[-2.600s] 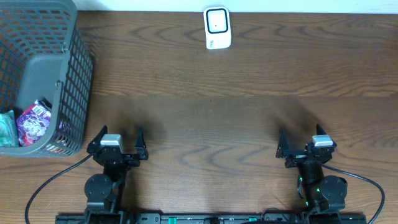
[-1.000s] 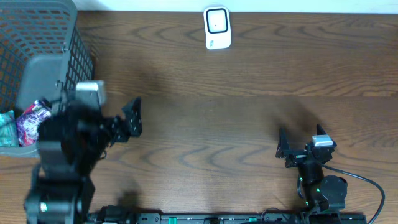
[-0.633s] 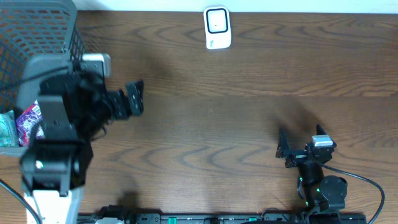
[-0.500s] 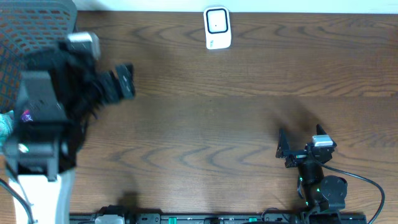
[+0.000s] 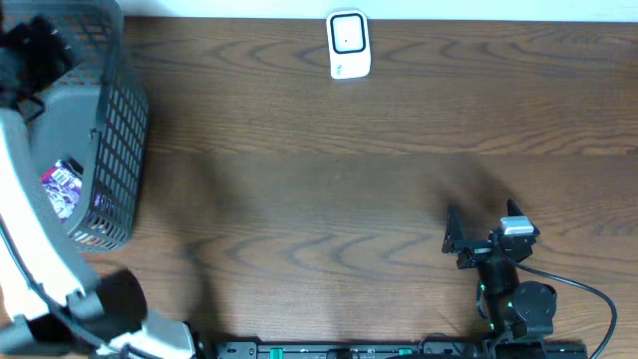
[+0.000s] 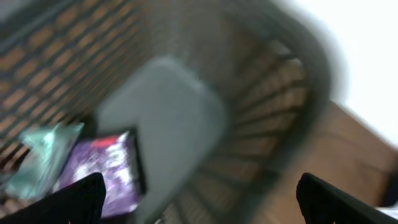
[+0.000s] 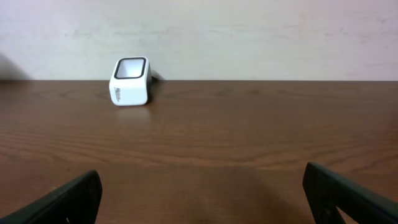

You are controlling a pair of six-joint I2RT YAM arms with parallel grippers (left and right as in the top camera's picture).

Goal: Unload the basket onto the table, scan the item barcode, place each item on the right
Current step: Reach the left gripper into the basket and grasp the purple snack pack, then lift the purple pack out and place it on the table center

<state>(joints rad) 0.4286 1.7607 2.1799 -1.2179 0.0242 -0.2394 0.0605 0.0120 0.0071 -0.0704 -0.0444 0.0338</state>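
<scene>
My left gripper (image 6: 199, 190) hangs over the open top of the dark mesh basket (image 5: 128, 130), which stands at the table's (image 5: 329, 179) left edge, towards the far-left corner. My left fingers (image 6: 78, 198) are spread wide with nothing between them. The wrist view is blurred, but it shows the inside of the basket beneath me. A purple packet (image 6: 111, 171) lies on the bottom, and a teal packet (image 6: 45, 155) lies right beside it, the two seemingly touching. The grey flat area next to them is the basket's solid bottom. From overhead, my left arm (image 5: 30, 229) runs up along the table's left edge and covers part of the basket, so only the purple packet shows there, near the basket's near wall. The white scanner (image 5: 349, 45) stands upright at the middle of the far edge, well apart from the basket. My right gripper (image 5: 480, 227) sits low near the near edge, towards the near-right corner, facing the scanner across bare wood. Its fingers (image 7: 71, 199) are also wide apart and empty.
</scene>
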